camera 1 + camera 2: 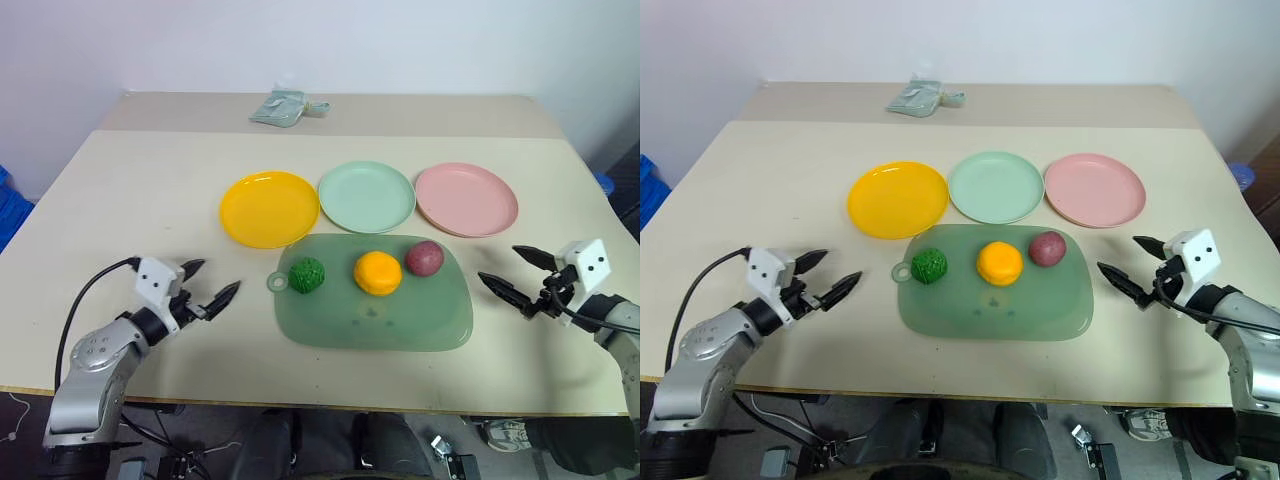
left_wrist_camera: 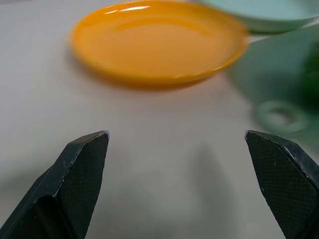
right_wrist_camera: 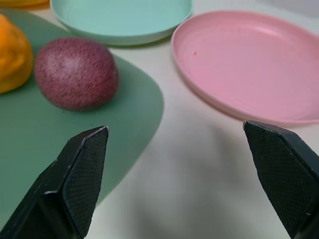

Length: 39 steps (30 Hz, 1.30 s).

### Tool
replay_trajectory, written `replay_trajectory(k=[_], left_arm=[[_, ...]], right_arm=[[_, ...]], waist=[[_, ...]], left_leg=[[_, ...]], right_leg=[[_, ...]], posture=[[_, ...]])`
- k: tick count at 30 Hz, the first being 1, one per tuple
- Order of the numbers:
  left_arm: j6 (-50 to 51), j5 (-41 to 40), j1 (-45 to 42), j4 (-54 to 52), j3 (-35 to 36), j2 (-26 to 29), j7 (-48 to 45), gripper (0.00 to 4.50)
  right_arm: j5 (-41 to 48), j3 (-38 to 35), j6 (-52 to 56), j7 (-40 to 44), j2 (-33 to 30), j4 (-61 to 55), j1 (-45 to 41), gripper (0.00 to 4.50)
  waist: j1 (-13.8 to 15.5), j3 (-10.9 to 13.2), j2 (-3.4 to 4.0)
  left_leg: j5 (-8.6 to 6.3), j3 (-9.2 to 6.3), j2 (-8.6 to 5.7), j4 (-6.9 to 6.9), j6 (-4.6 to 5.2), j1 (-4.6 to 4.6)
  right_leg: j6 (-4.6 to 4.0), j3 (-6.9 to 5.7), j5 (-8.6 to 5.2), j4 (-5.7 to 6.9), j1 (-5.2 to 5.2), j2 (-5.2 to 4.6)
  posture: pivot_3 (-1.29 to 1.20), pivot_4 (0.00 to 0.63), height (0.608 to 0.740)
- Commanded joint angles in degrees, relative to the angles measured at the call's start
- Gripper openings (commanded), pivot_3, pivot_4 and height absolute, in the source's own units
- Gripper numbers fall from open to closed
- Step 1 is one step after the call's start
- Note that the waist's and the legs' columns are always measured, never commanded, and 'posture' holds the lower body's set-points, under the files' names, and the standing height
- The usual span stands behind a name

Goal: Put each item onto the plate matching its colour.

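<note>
While both pairs of black fingers stand spread wide and empty, the left gripper (image 1: 208, 283) hovers at about nine o'clock of the green tray (image 1: 440, 335) and the right gripper (image 1: 522, 276) at about three o'clock, neither touching anything.

On the tray lie all three items in a row: the bumpy green ball (image 1: 307, 275) toward ten o'clock, the orange fruit (image 1: 378, 273) near twelve, the red-purple oval (image 1: 424, 258) toward one o'clock. Beyond the tray, at its twelve o'clock side, sit the yellow plate (image 1: 268, 208), the mint plate (image 1: 366, 196) and the pink plate (image 1: 466, 199), all bare.

These look like light, hollow toy foods, stiff enough not to crush. The orange one seems smooth and may slip; the round shapes could roll. I would pinch each across its widest middle, the oval across its short axis, fingers squarely opposed.
</note>
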Motion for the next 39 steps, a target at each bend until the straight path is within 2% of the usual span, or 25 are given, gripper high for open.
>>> replay_trajectory(k=[1,5,11,17,22,25,28,29,34,39], left_arm=[[0.7,0.3,-5.0,-2.0,-4.4,1.6,-3.5,4.50],[0.6,3.0,-12.4,1.3,-10.3,2.0,-6.4,4.50],[0.3,6.2,-17.5,5.0,-16.6,1.6,-9.1,4.50],[-1.0,8.4,-20.0,8.4,-19.0,0.5,-10.0,4.50],[-1.2,9.7,-21.4,10.9,-20.0,-1.6,-9.7,4.50],[-1.1,9.7,-21.6,11.3,-20.0,-2.4,-9.7,3.63],[-0.3,8.4,-21.5,9.9,-18.9,-3.4,-9.1,2.18],[0.0,8.1,-21.9,9.8,-18.4,-3.9,-8.4,2.00],[1.3,7.7,-30.9,14.7,-15.8,-10.0,-1.7,2.00],[0.6,12.6,-49.0,35.1,-16.4,-18.4,7.4,2.00]], right_arm=[[4.2,-3.2,0.9,1.5,-1.2,-6.3,0.3,4.42],[9.8,-2.4,6.9,2.6,-1.6,-17.6,2.7,4.42],[13.9,4.0,13.3,-0.3,0.3,-32.1,4.1,4.42],[14.0,11.9,17.1,-6.6,4.1,-39.4,3.5,4.42],[14.1,15.2,19.5,-10.0,5.3,-42.2,2.5,4.42],[14.5,16.1,20.8,-11.6,5.4,-43.1,1.6,4.50],[15.0,14.7,21.8,-12.2,4.5,-43.2,1.3,4.50],[14.8,14.0,21.8,-12.3,4.3,-43.0,1.2,4.50],[13.6,6.9,21.4,-11.7,1.1,-39.1,1.7,4.50],[10.0,-0.8,18.5,-9.2,-3.1,-32.8,4.2,4.50]], waist=[[0.0,0.0,0.01],[0.0,0.0,0.08],[-0.1,0.0,0.05],[0.1,0.1,-0.01],[0.0,0.1,-0.03],[0.0,0.1,-0.03],[0.0,0.1,-0.03],[0.0,0.1,-0.03],[0.7,0.2,-0.17],[1.7,0.2,-0.32]], left_leg=[[0.00,0.00,0.00,0.00,0.00,0.00],[0.00,0.00,-0.01,0.02,0.00,0.00],[0.00,0.00,0.00,0.01,0.01,0.01],[0.00,-0.01,-0.01,0.04,0.02,0.00],[0.00,-0.01,-0.03,0.06,0.02,-0.01],[0.00,-0.02,-0.03,0.06,0.01,0.00],[0.00,-0.02,-0.03,0.06,0.01,-0.01],[0.00,-0.01,-0.03,0.06,0.01,-0.01],[0.00,-0.03,-0.07,0.15,0.02,-0.04],[-0.03,-0.01,-0.22,0.23,0.13,-0.06]], right_leg=[[0.00,0.00,0.00,0.00,0.00,0.01],[0.01,0.00,0.00,0.02,0.01,0.04],[0.02,0.01,0.00,0.03,-0.01,0.11],[0.02,0.02,0.00,0.01,0.01,0.09],[0.03,0.02,0.00,0.02,0.01,0.09],[0.03,0.02,0.00,0.03,-0.01,0.11],[0.03,0.02,-0.01,0.03,0.00,0.11],[0.03,0.02,-0.01,0.03,0.00,0.11],[0.08,0.01,0.02,0.04,0.03,0.11],[0.27,0.00,0.03,0.05,0.07,0.24]], posture=[[0.00,0.150,0.740],[0.00,0.150,0.740],[0.00,0.150,0.740],[0.00,0.150,0.740],[0.00,0.150,0.740],[0.00,0.150,0.740],[0.00,0.150,0.740],[0.00,0.150,0.740],[0.00,0.150,0.740],[0.00,0.150,0.740]])
